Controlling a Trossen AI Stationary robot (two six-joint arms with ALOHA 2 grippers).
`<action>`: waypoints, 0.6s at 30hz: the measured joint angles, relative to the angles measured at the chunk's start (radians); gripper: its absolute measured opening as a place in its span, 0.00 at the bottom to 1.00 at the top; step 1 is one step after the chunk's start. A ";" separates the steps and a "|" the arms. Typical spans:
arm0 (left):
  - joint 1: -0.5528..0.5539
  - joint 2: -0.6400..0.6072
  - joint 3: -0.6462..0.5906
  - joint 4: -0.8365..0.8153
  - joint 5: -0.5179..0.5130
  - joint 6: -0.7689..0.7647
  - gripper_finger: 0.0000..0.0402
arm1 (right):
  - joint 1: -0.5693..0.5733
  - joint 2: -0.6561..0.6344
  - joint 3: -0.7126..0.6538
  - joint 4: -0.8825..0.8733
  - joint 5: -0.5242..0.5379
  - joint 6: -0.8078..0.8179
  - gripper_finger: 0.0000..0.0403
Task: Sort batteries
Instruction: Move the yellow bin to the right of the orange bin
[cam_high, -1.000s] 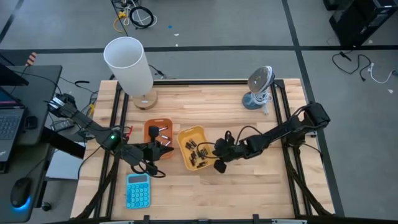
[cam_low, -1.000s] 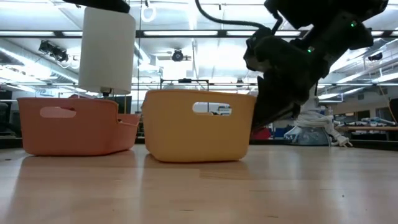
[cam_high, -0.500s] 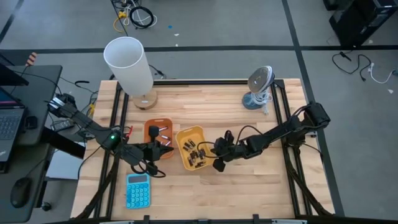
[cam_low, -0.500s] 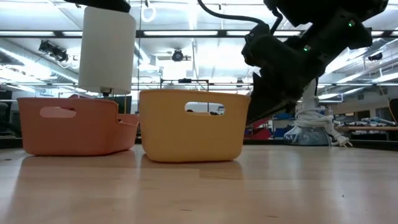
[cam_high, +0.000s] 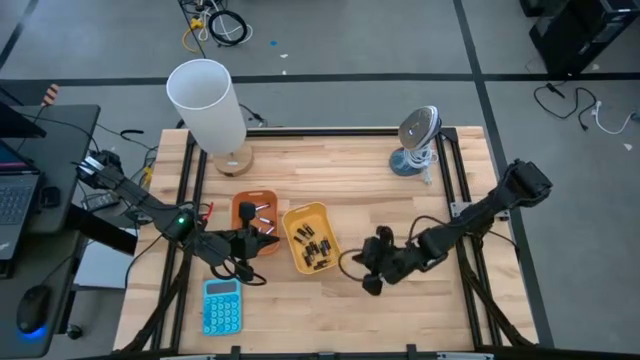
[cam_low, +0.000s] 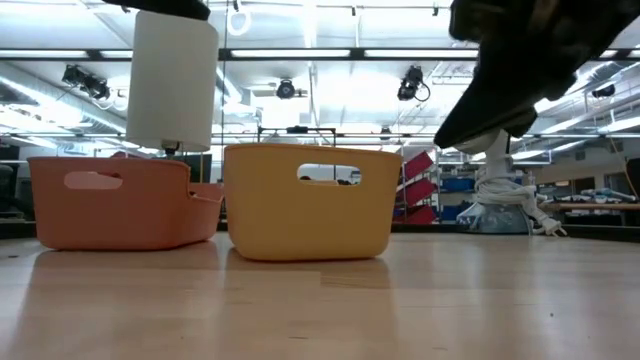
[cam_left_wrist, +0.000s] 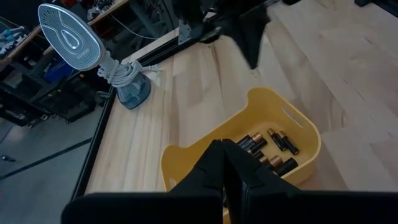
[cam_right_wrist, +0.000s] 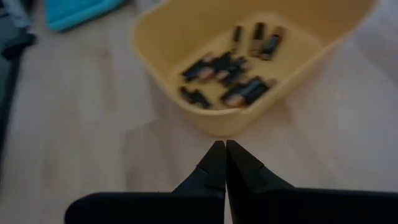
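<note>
The batteries (cam_high: 314, 250) lie in a loose heap on the floor of the yellow tray (cam_high: 295, 216), dark cells with coppery ends in the left wrist view, while a few silvery ones (cam_high: 258, 211) rest in the orange tray (cam_high: 240, 204) just beside it on the wooden table (cam_high: 340, 170). The right gripper (cam_high: 366, 270) sits over bare wood near the yellow tray's right side, fingers pressed together and empty, pointing toward the tray. The left gripper (cam_high: 268, 240) hovers between the two trays, its fingers also pinched together with nothing between them; a white cylinder (cam_high: 207, 104), a steam iron (cam_high: 414, 142) and a blue calculator (cam_high: 221, 305) stand around.
</note>
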 joint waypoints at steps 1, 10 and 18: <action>0.000 0.000 0.000 0.000 0.000 0.000 0.00 | 0.011 0.011 0.000 0.028 0.000 0.000 0.00; 0.001 0.000 0.000 0.007 -0.001 0.000 0.00 | 0.005 0.212 0.000 0.325 -0.029 -0.085 0.00; 0.001 0.000 0.000 0.007 -0.002 0.000 0.00 | -0.048 0.273 0.000 0.464 -0.031 -0.167 0.00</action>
